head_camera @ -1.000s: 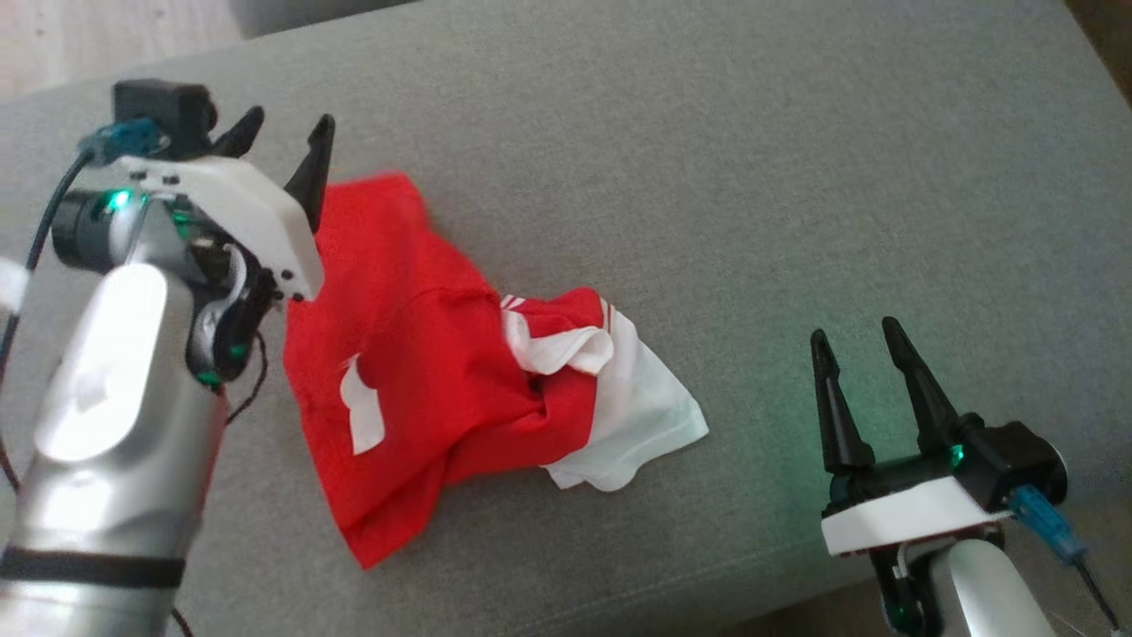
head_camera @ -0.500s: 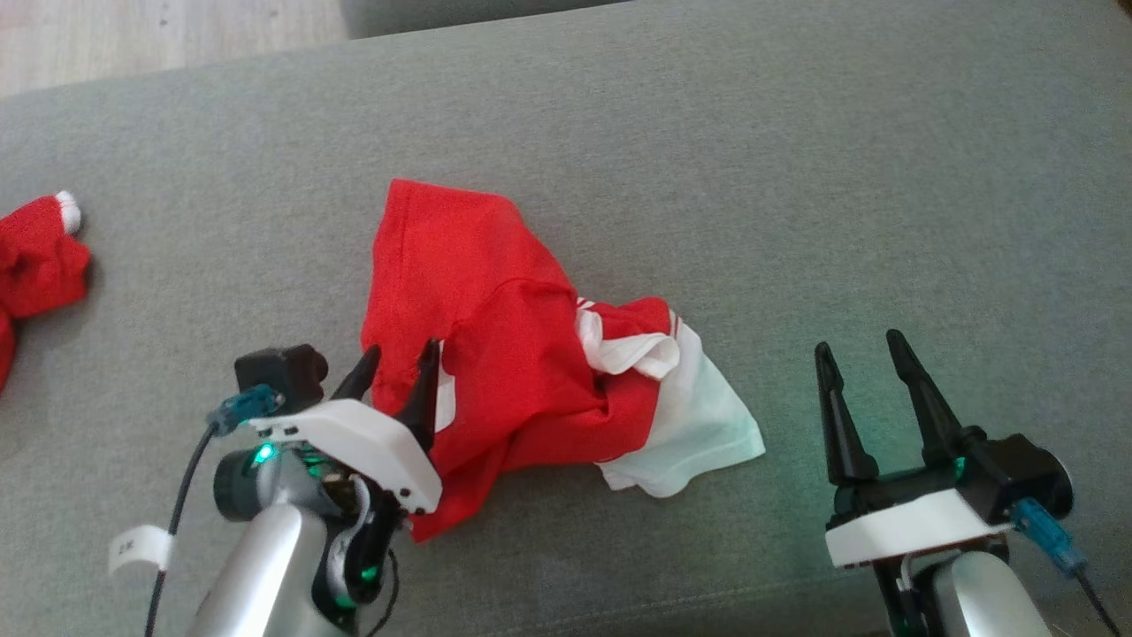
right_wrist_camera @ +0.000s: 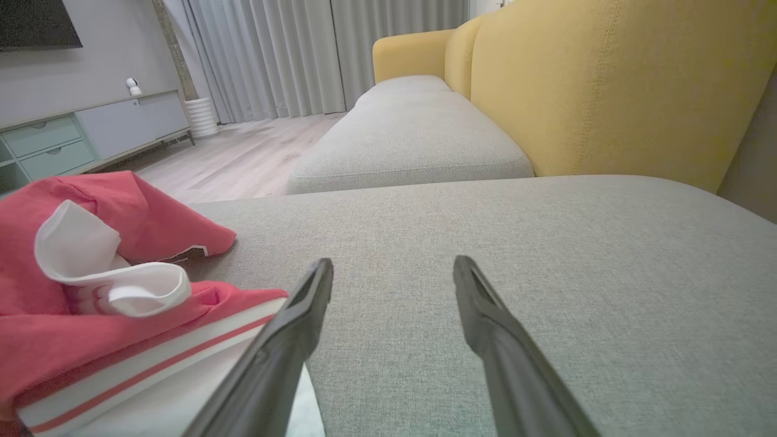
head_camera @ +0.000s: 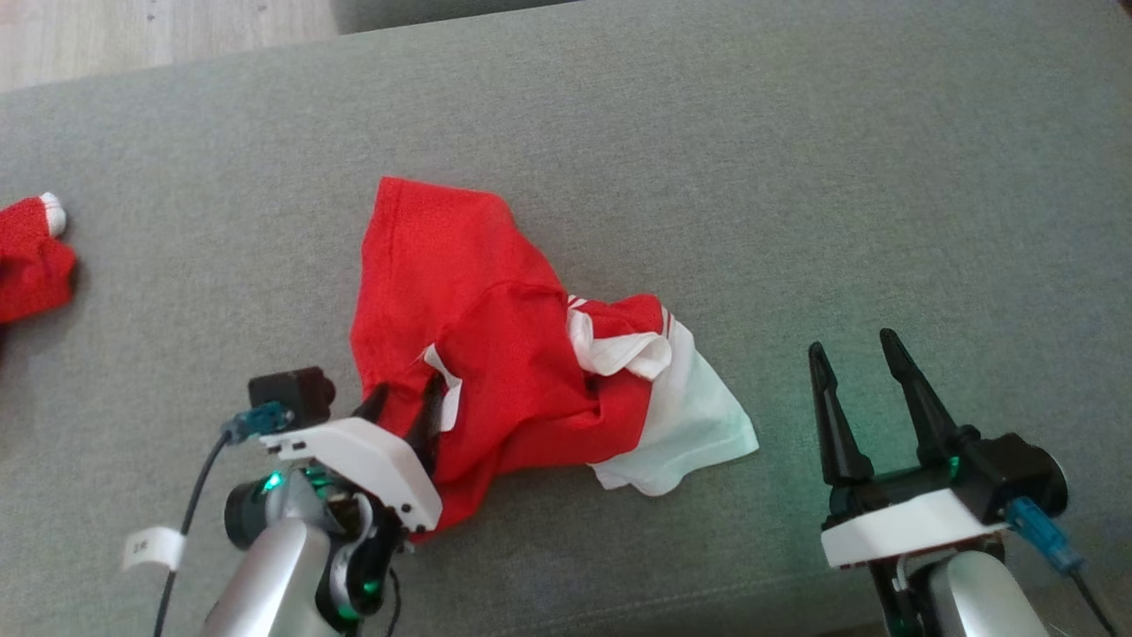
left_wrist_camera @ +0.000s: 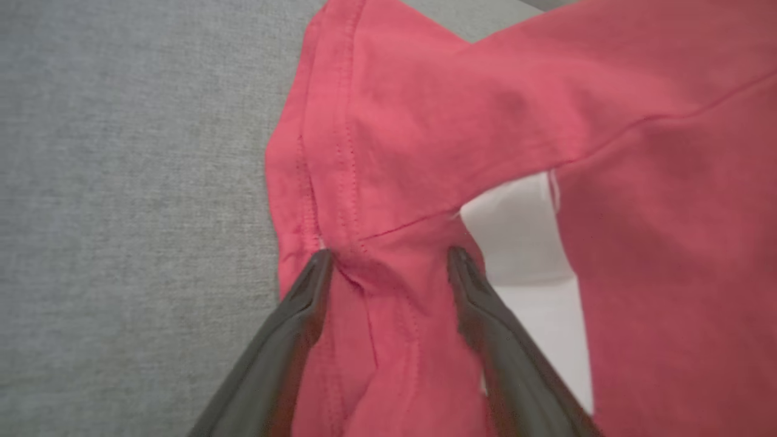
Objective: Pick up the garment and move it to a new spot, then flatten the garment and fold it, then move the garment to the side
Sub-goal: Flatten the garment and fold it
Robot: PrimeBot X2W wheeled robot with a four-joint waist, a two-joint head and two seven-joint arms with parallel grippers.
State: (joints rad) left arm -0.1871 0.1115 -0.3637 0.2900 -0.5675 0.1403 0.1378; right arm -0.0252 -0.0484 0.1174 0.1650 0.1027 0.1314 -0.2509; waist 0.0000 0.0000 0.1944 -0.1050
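Garment: a red and white shirt (head_camera: 495, 354), crumpled, not yet flattened.
Where it lies: near the middle of the grey sofa seat (head_camera: 796, 177). The red body is towards the robot's left, and a white sleeve or panel with red stripes is bunched on its right.
Left gripper (head_camera: 407, 389): the jaws stand wide apart at the shirt's near left edge. In the left wrist view (left_wrist_camera: 390, 255) they straddle a raised ridge of red cloth beside a stitched hem. The fingertips touch the cloth, but nothing is pinched.
Right gripper (head_camera: 851, 343): the jaws are wide apart and empty. It sits over bare seat, well apart from the shirt's white corner.
Weight: judged light, as it is thin knit cloth with no stiff parts.
Stiffness: soft and limp. It will likely sag and drape from whatever point is held, and will not keep a shape.
Slip: matte cloth on a woven seat should drag rather than slide. A thin single layer could slip out of narrow fingers.
Where to take hold: the doubled, stitched hem ridge between the left jaws looks like the firmest bite. A second hold on the white corner would help spread it.
Risk: closing on one loose layer may lift only a flap, leaving the rest heaped.
Nearby: another red cloth item (head_camera: 31, 261) lies at the far left, well apart.
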